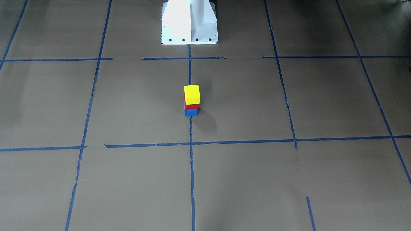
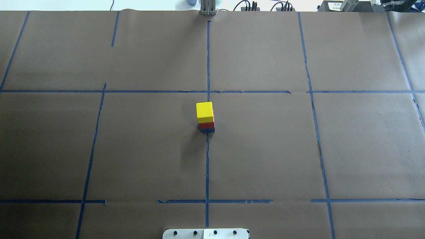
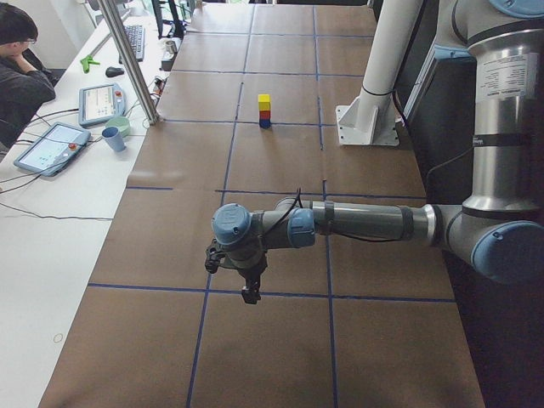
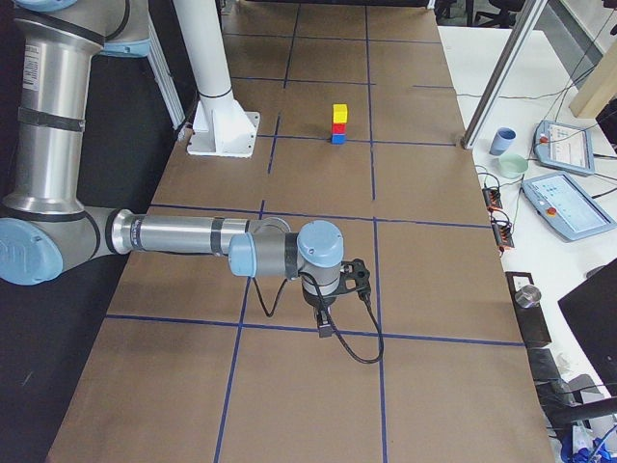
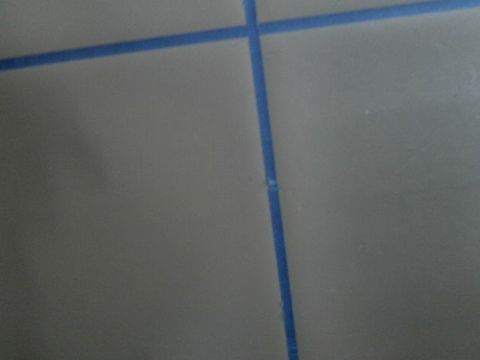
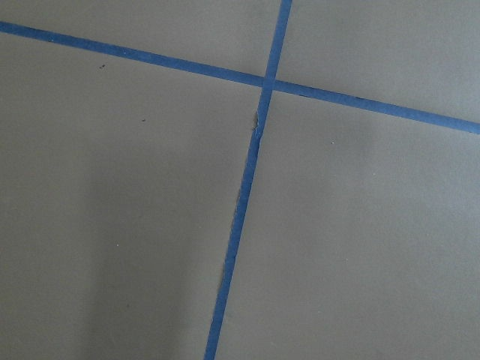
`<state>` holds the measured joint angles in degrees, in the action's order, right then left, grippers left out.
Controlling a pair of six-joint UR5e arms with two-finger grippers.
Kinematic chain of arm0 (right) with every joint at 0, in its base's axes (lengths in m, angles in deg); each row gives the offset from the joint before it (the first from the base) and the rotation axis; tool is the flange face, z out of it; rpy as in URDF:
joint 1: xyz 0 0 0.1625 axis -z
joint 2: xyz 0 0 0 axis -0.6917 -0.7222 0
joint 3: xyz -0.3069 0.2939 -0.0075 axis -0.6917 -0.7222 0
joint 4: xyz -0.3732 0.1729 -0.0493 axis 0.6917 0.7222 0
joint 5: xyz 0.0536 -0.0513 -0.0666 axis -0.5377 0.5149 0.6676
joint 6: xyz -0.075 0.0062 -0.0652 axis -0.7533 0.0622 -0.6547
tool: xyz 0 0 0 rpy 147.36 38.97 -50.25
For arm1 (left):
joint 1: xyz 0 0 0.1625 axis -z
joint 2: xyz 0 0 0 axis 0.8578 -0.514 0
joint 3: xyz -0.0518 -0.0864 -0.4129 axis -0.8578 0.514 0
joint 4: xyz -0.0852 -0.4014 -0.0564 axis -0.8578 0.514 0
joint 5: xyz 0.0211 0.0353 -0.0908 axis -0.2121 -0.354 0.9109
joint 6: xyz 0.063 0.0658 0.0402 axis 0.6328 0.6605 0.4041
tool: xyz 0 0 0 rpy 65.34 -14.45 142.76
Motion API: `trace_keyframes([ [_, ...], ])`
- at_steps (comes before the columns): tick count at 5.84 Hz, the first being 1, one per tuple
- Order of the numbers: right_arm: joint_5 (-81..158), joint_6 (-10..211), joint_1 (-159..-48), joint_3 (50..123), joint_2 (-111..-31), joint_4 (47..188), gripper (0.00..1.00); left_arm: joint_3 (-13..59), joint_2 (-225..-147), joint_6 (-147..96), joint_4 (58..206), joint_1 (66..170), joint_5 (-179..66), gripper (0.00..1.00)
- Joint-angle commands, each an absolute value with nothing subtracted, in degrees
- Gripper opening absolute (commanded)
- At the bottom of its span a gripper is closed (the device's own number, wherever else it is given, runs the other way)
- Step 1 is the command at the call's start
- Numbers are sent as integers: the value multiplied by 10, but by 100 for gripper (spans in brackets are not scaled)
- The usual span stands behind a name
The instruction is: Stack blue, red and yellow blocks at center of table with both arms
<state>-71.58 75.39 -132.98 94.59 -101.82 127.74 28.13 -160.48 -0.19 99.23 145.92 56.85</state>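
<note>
A stack of three blocks stands at the table's centre: the yellow block (image 1: 192, 94) on top, the red block (image 1: 191, 106) in the middle, the blue block (image 1: 191, 112) at the bottom. The stack also shows in the overhead view (image 2: 205, 112) and both side views (image 3: 264, 110) (image 4: 339, 123). My left gripper (image 3: 249, 295) hangs far from the stack, only in the exterior left view. My right gripper (image 4: 326, 328) shows only in the exterior right view, also far away. I cannot tell whether either is open or shut. Neither wrist view shows fingers, only paper and tape.
Brown paper with blue tape lines (image 2: 207, 166) covers the table. The white robot base (image 1: 189, 22) stands behind the stack. A side desk holds tablets (image 3: 100, 104), a cup (image 3: 113, 138) and a seated person (image 3: 21, 76). A metal post (image 3: 132, 64) stands at the table's edge.
</note>
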Motion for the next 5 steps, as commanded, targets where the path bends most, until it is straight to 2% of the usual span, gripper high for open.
trace_keyframes([
  [1,-716,754,-1330,945,-1018,1277,100,286,-1595,-5,1017,1461,566,100],
  [5,-716,753,-1329,944,-1018,1277,100,294,-1597,-4,1017,1461,565,100],
])
